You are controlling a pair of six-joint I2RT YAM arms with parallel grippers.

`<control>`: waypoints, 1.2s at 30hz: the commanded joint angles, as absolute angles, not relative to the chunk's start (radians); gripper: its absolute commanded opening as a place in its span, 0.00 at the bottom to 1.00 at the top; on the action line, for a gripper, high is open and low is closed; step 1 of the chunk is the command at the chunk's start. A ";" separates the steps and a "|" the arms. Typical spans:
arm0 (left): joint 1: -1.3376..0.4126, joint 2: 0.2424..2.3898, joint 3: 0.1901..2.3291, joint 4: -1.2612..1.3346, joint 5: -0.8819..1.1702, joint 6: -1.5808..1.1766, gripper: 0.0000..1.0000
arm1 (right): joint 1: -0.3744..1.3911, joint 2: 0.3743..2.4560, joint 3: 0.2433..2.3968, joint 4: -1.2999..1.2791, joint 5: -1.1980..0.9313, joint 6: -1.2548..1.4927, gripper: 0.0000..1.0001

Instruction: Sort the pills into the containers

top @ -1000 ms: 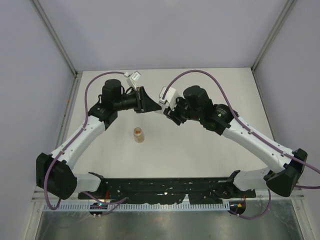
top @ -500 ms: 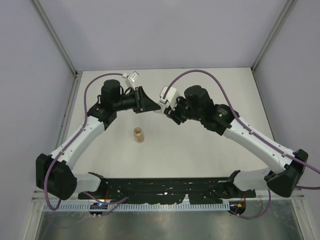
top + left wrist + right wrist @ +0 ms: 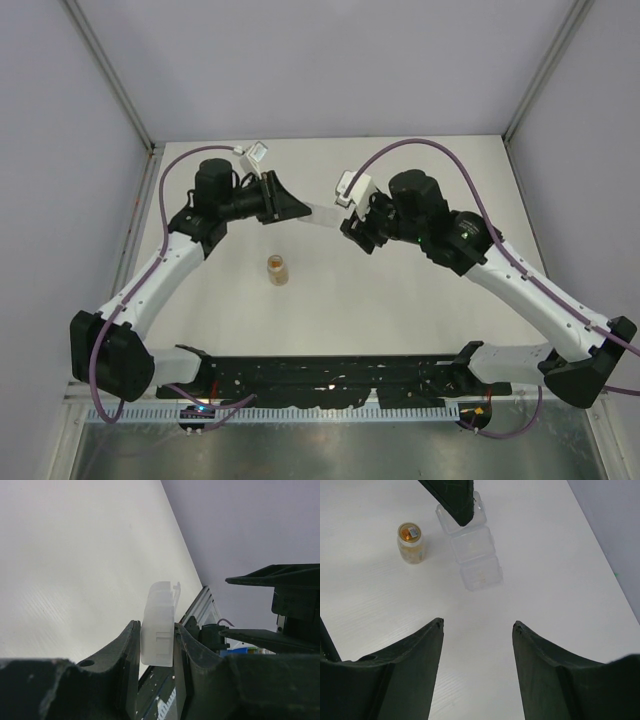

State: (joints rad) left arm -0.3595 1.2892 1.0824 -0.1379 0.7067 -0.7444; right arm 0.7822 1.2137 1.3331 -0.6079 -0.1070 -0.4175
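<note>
Left gripper (image 3: 156, 630) clenched on clear compartment box (image 3: 472, 547); right gripper (image 3: 478, 624) gaping, empty.
Box juts toward the right gripper, untouched by it; amber vial (image 3: 410, 542) stands upright on the bench (image 3: 545, 580), near the box.

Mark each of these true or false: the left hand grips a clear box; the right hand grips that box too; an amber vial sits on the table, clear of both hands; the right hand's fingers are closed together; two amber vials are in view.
1. The left hand is shut on a clear compartment box. True.
2. The right hand grips that box too. False: it holds nothing, and the box is apart from its fingers.
3. An amber vial sits on the table, touched by neither hand. True.
4. The right hand's fingers are closed together. False: they stand open with bare table between them.
5. Two amber vials are in view. False: only one shows.
</note>
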 commanded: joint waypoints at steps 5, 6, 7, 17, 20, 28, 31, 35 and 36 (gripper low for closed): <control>-0.359 1.258 1.085 -0.120 0.722 -0.709 0.00 | 0.781 1.184 1.382 -0.620 -0.115 -0.440 0.63; -0.359 1.258 1.085 -0.114 0.735 -0.707 0.00 | 0.779 1.187 1.385 -0.620 -0.115 -0.439 0.63; -0.359 1.256 1.085 -0.107 0.745 -0.707 0.00 | 0.779 1.190 1.385 -0.620 -0.121 -0.446 0.63; -0.370 1.250 1.085 0.023 0.969 -0.718 0.00 | 0.779 1.210 1.379 -0.620 -0.184 -0.508 0.65; -0.379 1.239 1.072 0.047 0.989 -0.716 0.00 | 0.779 1.213 1.384 -0.620 -0.195 -0.514 0.65; -0.397 1.224 1.071 0.067 0.997 -0.722 0.00 | 0.779 1.230 1.385 -0.620 -0.261 -0.508 0.59; -0.397 1.224 1.069 0.058 0.974 -0.724 0.00 | 0.779 1.227 1.384 -0.618 -0.287 -0.500 0.51; -0.397 1.229 1.062 0.055 0.940 -0.721 0.00 | 0.778 1.221 1.387 -0.630 -0.317 -0.495 0.43; -0.397 1.229 1.060 0.057 0.933 -0.721 0.00 | 0.779 1.220 1.390 -0.640 -0.325 -0.495 0.42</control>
State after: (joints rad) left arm -0.3866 1.2545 1.0618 0.0074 0.9409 -0.7216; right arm 0.7811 1.2182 1.3483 -0.6384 -0.2687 -0.4980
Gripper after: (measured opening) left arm 0.314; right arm 0.444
